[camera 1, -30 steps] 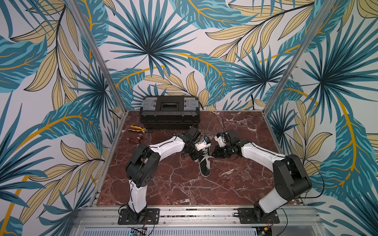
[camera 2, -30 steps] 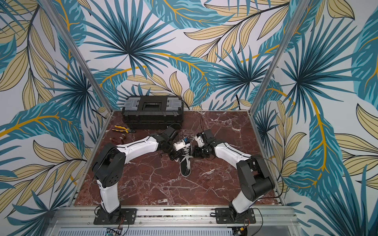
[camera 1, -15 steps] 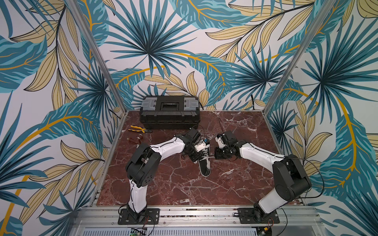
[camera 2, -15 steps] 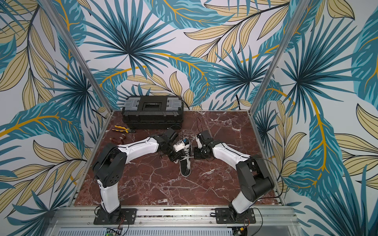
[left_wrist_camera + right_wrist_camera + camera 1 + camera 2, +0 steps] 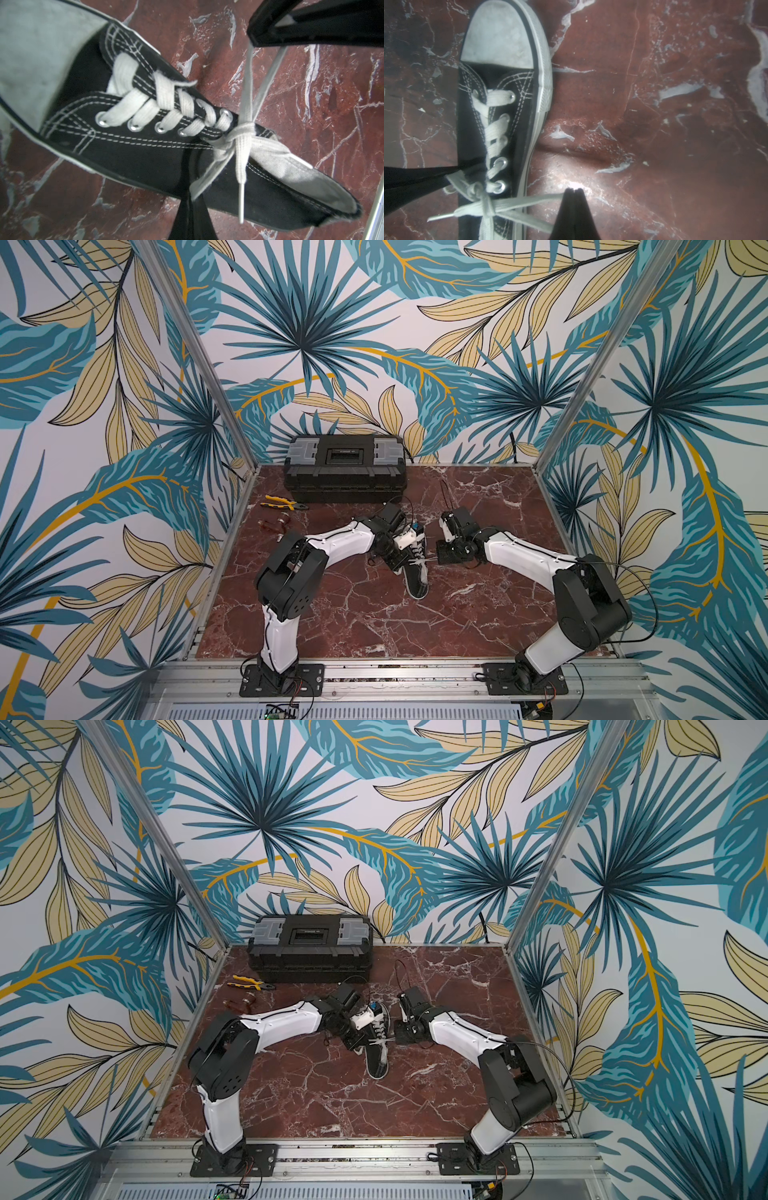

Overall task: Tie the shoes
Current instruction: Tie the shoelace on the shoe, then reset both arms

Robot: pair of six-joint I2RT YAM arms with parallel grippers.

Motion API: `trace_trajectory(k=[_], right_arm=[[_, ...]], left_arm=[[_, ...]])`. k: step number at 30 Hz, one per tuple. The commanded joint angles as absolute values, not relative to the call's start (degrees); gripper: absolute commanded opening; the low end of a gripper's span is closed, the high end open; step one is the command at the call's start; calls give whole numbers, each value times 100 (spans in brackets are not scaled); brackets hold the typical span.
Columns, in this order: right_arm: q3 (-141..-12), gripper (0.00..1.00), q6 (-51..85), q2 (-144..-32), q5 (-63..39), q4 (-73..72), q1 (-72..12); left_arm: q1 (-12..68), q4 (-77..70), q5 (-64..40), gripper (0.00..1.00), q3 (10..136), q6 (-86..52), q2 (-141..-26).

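Since a bow cinches only when its two loops are drawn opposite ways, the arms have closed in from either side of the shoe [image 5: 417,583]. It lies near the middle of the worktop [image 5: 353,614], toe toward the back edge, heel toward the front.

Left jaws: pressed together on the short lace loop [image 5: 207,174] that leaves the knot [image 5: 242,132] on their side.

Right jaws: also pressed together, pinching the longer loop [image 5: 529,201]. Its two flat strands run taut from the knot out past the sole edge.

The knot sits at the top eyelets, just ahead of the shoe opening. It looks gathered, though probably not fully snug.

One free lace end [image 5: 241,166] hangs down the shoe's side with nothing holding it. That seems deliberate, since a pull there would undo the bow.

Nothing pins the shoe. My reading is that the two opposed pulls are meant to balance, so an uneven tug would likely swing it round.

The toolbox [image 5: 345,468] at the back edge and the pliers [image 5: 284,504] toward the back-left corner are well apart from the shoe and not in play.

Step in hand, as I judge it: drawing the bow tight, with the task near its end
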State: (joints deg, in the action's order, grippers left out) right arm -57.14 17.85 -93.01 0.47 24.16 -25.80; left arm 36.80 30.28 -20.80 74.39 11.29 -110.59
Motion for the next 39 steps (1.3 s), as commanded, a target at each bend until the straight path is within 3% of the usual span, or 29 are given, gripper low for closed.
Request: trace_trajectory(k=[1, 16, 22, 26, 28, 33, 36, 39], right_arm=[[-5676, 0, 1684, -9338, 795, 2821, -2511], [-5733, 0, 1688, -9509, 989, 2844, -2517], [-5633, 3, 1713, -9280, -81, 2319, -2514], [-5687, 27, 1707, -8977, -934, 2183, -2455], [-5687, 36, 1743, -8795, -1333, 2129, -2386], [-5682, 45, 1889, -8340, -1925, 2074, -2230], [-5621, 48, 1887, -7957, -1569, 2098, -2072], [-5592, 59, 1745, -7601, -193, 2321, -2012]], left_arm=[[3492, 3217, -1616, 0, 7184, 917, -11056], [3420, 3162, -1369, 0, 7131, 638, -11087], [3456, 2787, -2073, 0, 7107, 372, -10923], [3463, 2489, -2372, 28, 6974, 175, -10561], [3463, 2513, -2360, 34, 6937, 166, -10390], [3420, 2626, -2041, 54, 6675, 93, -9949], [3361, 2630, -1733, 60, 6418, -25, -9556], [3297, 2241, -1175, 68, 6060, -308, -8934]])
